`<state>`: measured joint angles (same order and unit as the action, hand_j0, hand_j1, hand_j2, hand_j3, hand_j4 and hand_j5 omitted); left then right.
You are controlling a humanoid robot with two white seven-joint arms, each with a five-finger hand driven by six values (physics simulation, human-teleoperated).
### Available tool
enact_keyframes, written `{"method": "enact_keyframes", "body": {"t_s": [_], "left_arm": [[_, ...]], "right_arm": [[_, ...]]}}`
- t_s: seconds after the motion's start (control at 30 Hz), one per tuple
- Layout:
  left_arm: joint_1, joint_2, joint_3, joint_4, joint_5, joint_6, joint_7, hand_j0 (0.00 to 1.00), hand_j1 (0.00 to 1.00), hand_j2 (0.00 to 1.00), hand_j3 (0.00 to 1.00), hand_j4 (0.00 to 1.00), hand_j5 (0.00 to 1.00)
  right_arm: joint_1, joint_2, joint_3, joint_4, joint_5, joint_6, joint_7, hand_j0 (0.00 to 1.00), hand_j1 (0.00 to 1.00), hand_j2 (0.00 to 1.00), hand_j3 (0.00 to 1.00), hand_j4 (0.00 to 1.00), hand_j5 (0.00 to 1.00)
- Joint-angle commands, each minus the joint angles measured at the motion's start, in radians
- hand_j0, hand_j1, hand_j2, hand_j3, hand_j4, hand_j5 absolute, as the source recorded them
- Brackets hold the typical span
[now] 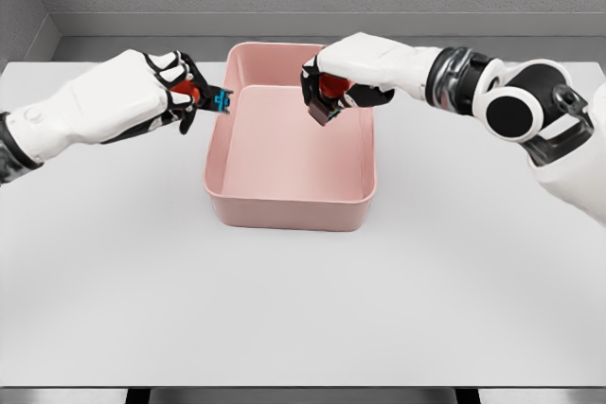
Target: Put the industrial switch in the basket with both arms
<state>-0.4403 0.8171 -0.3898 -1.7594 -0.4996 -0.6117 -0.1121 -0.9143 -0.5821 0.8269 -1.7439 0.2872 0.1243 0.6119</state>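
Your left hand (180, 92) pinches a red-and-teal switch (206, 96) outside the pink plastic basket (289, 203), at its 9 o'clock rim; releasing there drops it on the bench (303, 309). Right hand (336, 82) fingers clamp a second red-black switch (327, 101) over the basket.

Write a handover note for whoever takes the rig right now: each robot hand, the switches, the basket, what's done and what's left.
Left robot hand: shut on a red and teal switch, held just outside the pink basket, at its left rim.
Right robot hand: shut on a second red switch, held above the basket's back part.
Done: both switches are grasped and lifted.
Left: bring the left one over the rim, then release both. The basket looks empty inside.
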Motion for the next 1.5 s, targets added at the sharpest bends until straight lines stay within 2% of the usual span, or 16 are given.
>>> {"method": "enact_keyframes", "body": {"t_s": [0.0,0.07,0.13,0.47,0.57,0.63,0.7,0.77,0.83,0.93,1.03,1.2,1.3,1.47], "left_arm": [[-0.002,-0.024,-0.014,0.0,-0.002,0.001,0.002,0.16,0.16,0.16,0.16,0.16,0.16],[-0.002,-0.033,-0.015,0.0,-0.005,0.001,0.0,0.16,0.16,0.16,0.16,0.16,0.16],[-0.002,-0.036,-0.014,0.0,-0.008,0.001,0.002,0.16,0.16,0.16,0.16,0.16,0.16],[-0.009,-0.067,-0.046,0.001,-0.037,0.001,0.0,0.19,0.19,0.19,0.19,0.19,0.19],[-0.044,-0.099,-0.092,0.003,-0.074,0.001,0.0,0.19,0.19,0.19,0.19,0.19,0.19],[-0.074,-0.104,-0.139,0.004,-0.085,0.001,0.0,0.2,0.2,0.2,0.2,0.2,0.2],[-0.086,-0.125,-0.155,0.014,-0.109,0.001,0.0,0.21,0.21,0.21,0.21,0.21,0.21],[-0.106,-0.138,-0.185,0.021,-0.117,0.001,0.0,0.23,0.23,0.23,0.23,0.23,0.23],[-0.12,-0.147,-0.204,0.023,-0.119,0.001,0.0,0.3,0.3,0.3,0.3,0.3,0.3],[-0.123,-0.148,-0.204,0.023,-0.12,0.001,0.0,0.47,0.47,0.47,0.47,0.47,0.47],[-0.127,-0.148,-0.204,0.026,-0.128,0.001,0.0,0.69,0.69,0.69,0.69,0.69,0.69],[-0.133,-0.15,-0.204,0.034,-0.134,0.001,0.0,0.85,0.85,0.85,0.85,0.85,0.85],[-0.135,-0.15,-0.204,0.034,-0.134,0.001,0.0,0.88,0.88,0.88,0.88,0.88,0.88],[-0.135,-0.153,-0.205,0.034,-0.132,0.001,0.0,0.94,0.94,0.94,0.94,0.94,0.94]], "right_arm": [[0.0,0.011,0.014,0.001,0.001,0.005,-0.001,0.43,0.43,0.43,0.43,0.43,0.43],[0.0,0.011,0.014,0.001,0.001,0.006,-0.001,0.47,0.47,0.47,0.47,0.47,0.47],[0.0,0.021,0.015,0.001,0.0,0.055,-0.001,1.0,1.0,1.0,1.0,1.0,1.0],[-0.002,0.018,0.012,-0.009,0.003,0.052,-0.001,1.0,1.0,1.0,1.0,1.0,1.0],[-0.003,0.004,-0.002,-0.009,0.003,0.044,-0.001,1.0,1.0,1.0,1.0,1.0,1.0],[0.009,-0.042,-0.052,-0.009,0.0,0.003,-0.001,1.0,1.0,1.0,1.0,1.0,1.0],[0.025,-0.084,-0.092,-0.009,0.0,-0.045,-0.001,1.0,1.0,1.0,1.0,1.0,1.0],[0.072,-0.125,-0.153,-0.009,0.0,-0.098,-0.001,1.0,1.0,1.0,1.0,1.0,1.0],[0.13,-0.162,-0.212,-0.009,0.0,-0.153,-0.001,1.0,1.0,1.0,1.0,1.0,1.0],[0.21,-0.2,-0.288,-0.009,0.001,-0.23,-0.001,1.0,1.0,1.0,1.0,1.0,1.0],[0.301,-0.234,-0.362,-0.009,0.0,-0.311,-0.001,1.0,1.0,1.0,1.0,1.0,1.0],[0.429,-0.283,-0.465,-0.008,0.0,-0.405,-0.001,1.0,1.0,1.0,1.0,1.0,1.0],[0.511,-0.295,-0.541,-0.005,0.0,-0.45,-0.001,1.0,1.0,1.0,1.0,1.0,1.0],[0.54,-0.305,-0.565,0.003,0.0,-0.462,-0.001,1.0,1.0,1.0,1.0,1.0,1.0]]}}
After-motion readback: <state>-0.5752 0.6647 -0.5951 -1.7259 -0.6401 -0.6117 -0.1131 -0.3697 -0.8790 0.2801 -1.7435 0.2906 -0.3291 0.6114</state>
